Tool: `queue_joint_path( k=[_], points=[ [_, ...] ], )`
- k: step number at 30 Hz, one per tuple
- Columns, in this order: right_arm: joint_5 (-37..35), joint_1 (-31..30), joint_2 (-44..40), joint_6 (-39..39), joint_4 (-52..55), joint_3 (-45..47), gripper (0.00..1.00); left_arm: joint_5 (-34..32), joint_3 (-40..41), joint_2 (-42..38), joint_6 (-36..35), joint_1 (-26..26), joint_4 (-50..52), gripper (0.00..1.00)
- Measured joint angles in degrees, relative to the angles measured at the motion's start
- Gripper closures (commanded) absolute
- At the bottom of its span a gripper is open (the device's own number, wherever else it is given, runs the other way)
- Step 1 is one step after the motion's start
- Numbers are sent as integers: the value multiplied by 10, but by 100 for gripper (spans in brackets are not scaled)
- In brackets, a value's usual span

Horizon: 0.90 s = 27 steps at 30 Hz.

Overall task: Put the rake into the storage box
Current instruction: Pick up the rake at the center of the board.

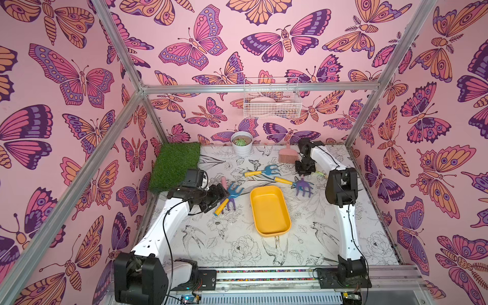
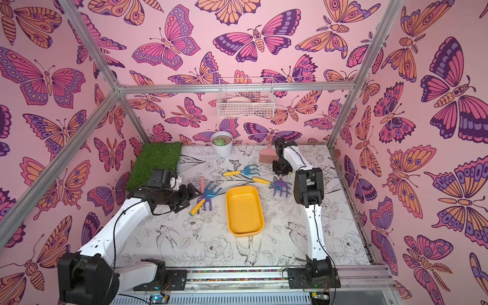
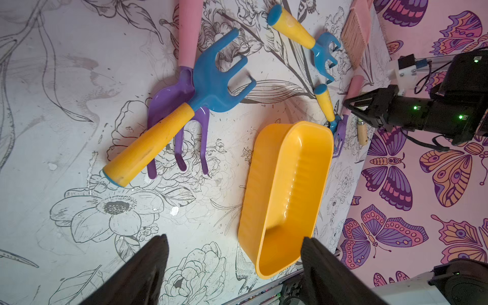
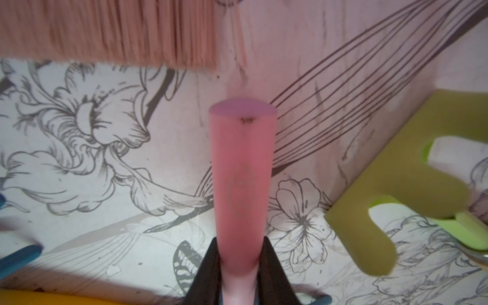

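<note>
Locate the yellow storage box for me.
In both top views the storage box lies mid-table between the arms, blue rake to its left, purple rake off its far-right corner.

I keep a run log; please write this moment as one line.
right gripper shut on pink-handled rake | left gripper open | box empty
</note>
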<state>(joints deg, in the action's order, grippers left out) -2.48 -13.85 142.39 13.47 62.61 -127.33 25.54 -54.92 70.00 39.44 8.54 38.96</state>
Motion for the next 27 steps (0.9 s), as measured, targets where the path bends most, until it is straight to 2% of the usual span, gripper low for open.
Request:
queue_joint_path(
  k=[6,15,20,27],
  points=[
    [0,0,-39,0,14,20,100,0,0,-7,0,0,0,15],
    [15,-11,-250,16,3,162,100,-1,1,-19,-1,0,0,15],
    [28,-74,-331,46,-12,243,100,-1,5,-26,0,0,0,15],
    [46,-193,-343,111,-26,279,100,-1,25,-51,2,0,-1,15]
  ],
)
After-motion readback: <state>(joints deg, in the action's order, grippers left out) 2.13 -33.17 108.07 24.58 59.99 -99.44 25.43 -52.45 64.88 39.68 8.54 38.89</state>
